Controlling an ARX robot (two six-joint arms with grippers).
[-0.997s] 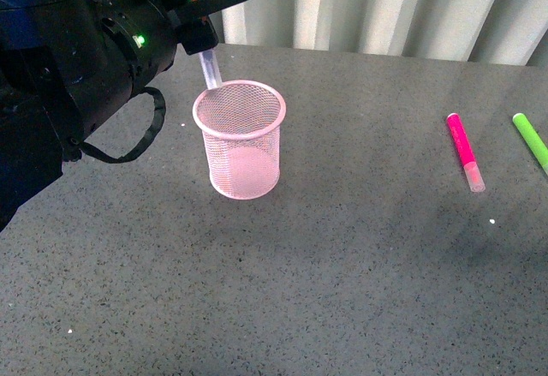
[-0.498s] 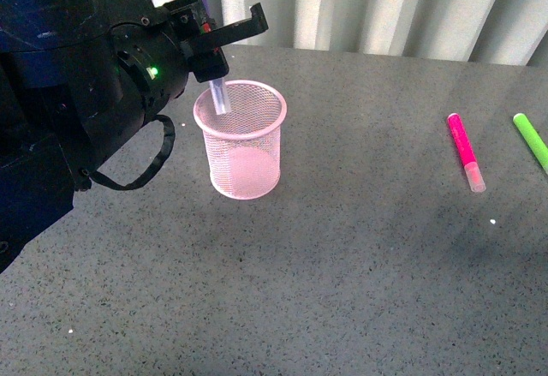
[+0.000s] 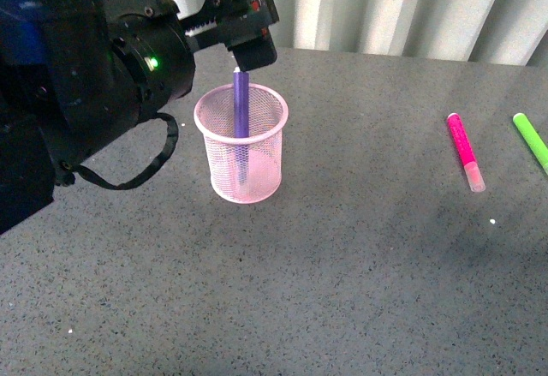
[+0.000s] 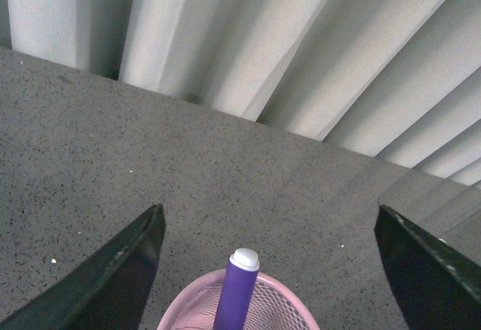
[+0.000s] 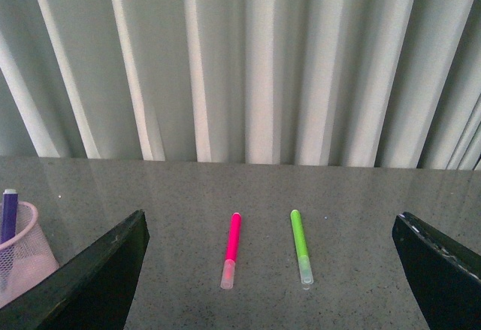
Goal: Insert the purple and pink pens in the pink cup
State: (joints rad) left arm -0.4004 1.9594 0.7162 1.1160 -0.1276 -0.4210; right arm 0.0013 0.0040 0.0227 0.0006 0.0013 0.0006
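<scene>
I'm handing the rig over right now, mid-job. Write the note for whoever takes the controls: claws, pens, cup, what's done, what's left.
Left claw: open, above the pink cup, touching nothing.
Right claw: open and empty.
Purple pen: standing in the cup, its top above the rim, clear of the fingers.
Pink pen: lying flat on the table, well right of the cup, beside a green pen but not touching it.
Done: purple pen is in.
Left: pick up the pink pen, probably with the right claw, and put it in the cup. Leave the green one.
</scene>
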